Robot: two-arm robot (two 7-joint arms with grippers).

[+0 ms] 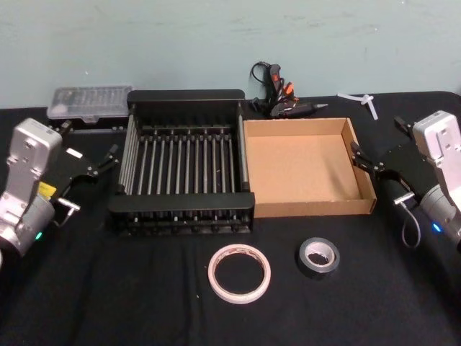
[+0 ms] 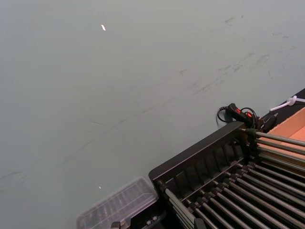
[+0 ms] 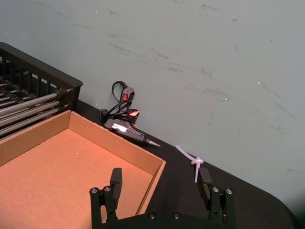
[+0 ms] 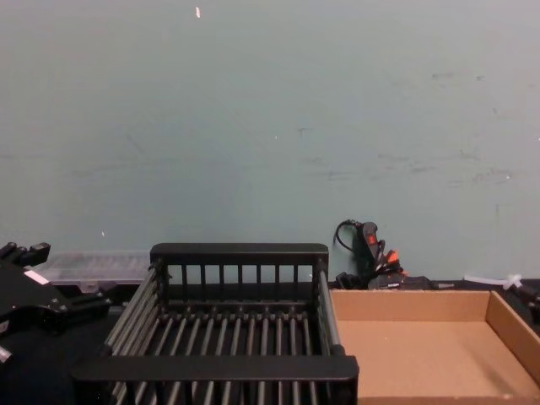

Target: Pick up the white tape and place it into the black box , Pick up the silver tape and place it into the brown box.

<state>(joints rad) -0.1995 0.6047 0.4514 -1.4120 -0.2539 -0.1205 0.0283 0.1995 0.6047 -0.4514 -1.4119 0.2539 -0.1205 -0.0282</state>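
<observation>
While both tapes lie before the black box point(image 1: 180, 162), my right hand point(image 1: 374, 169) waits spread; my left hand point(image 1: 97, 167) does too. White tape point(image 1: 240, 273) looks light, thin: pinch its rim.

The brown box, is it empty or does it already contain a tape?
Empty. The brown box shows bare cardboard floor; the silver tape lies on the table in front.

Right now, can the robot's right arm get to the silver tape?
Probably yes. The silver tape lies alone on the black table, in front of the brown box. The right end effector hangs open beside that box, nothing between.
</observation>
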